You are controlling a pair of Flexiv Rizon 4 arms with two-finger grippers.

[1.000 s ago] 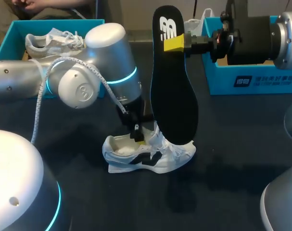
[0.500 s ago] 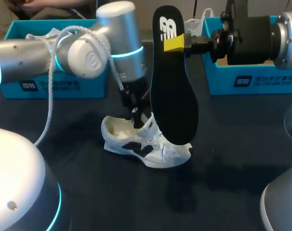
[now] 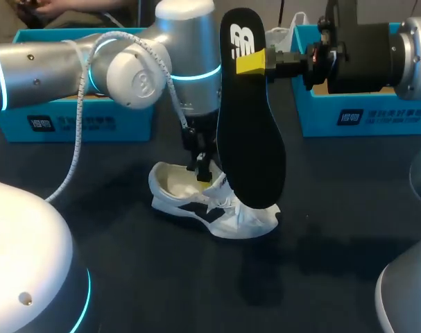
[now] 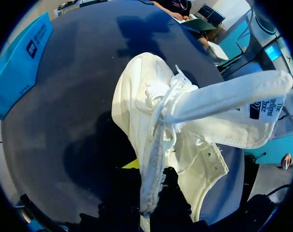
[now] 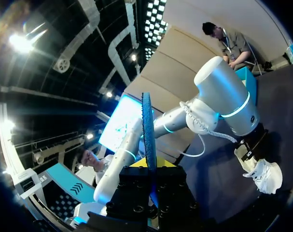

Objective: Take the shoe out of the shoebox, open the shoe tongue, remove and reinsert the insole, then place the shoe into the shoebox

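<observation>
In the head view I see the white shoe [image 3: 210,207] lying on the table [image 3: 335,229], my left gripper [image 3: 204,173] at its opening, my right gripper [image 3: 252,61] clenched on the black insole [image 3: 250,139] — held on end above the shoe's toe. The left wrist view shows the shoe's rim pinched in the left gripper, tongue [image 4: 228,96] flipped out; the right wrist view has the insole edge-on, high above the shoe.
</observation>
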